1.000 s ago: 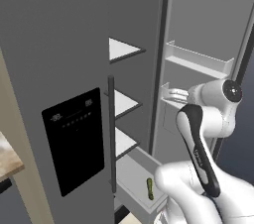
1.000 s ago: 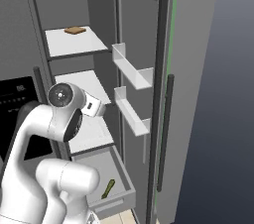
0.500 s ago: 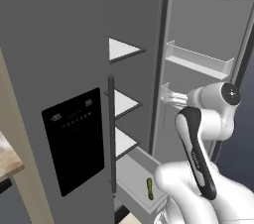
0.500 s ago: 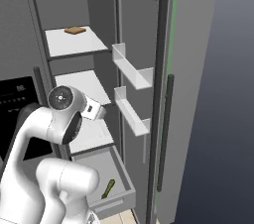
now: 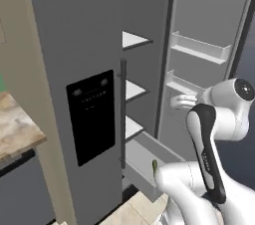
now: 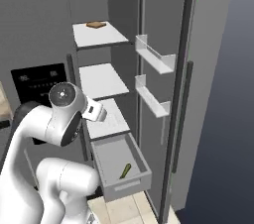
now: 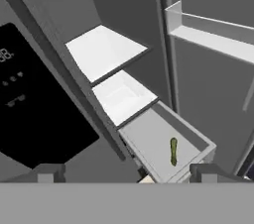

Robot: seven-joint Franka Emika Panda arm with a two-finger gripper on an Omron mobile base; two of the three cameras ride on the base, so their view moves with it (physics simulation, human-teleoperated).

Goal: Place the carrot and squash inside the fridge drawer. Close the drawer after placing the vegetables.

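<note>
The small dark green mottled squash (image 7: 173, 151) lies inside the wide light-grey pull-out fridge drawer (image 6: 130, 182), which stands open; no carrot lies beside it — fetching that looks like the next step; the pincer (image 7: 126, 172) hangs above, fingers apart, holding nothing.

A white arm is reaching toward an open fridge (image 6: 208, 69), its gripper (image 6: 95, 111) hanging in front of the lowest white shelf (image 6: 106, 121). Below the gripper, the drawer (image 6: 121, 184) is standing pulled out, with the squash (image 6: 125, 170) lying inside near its front.
</note>
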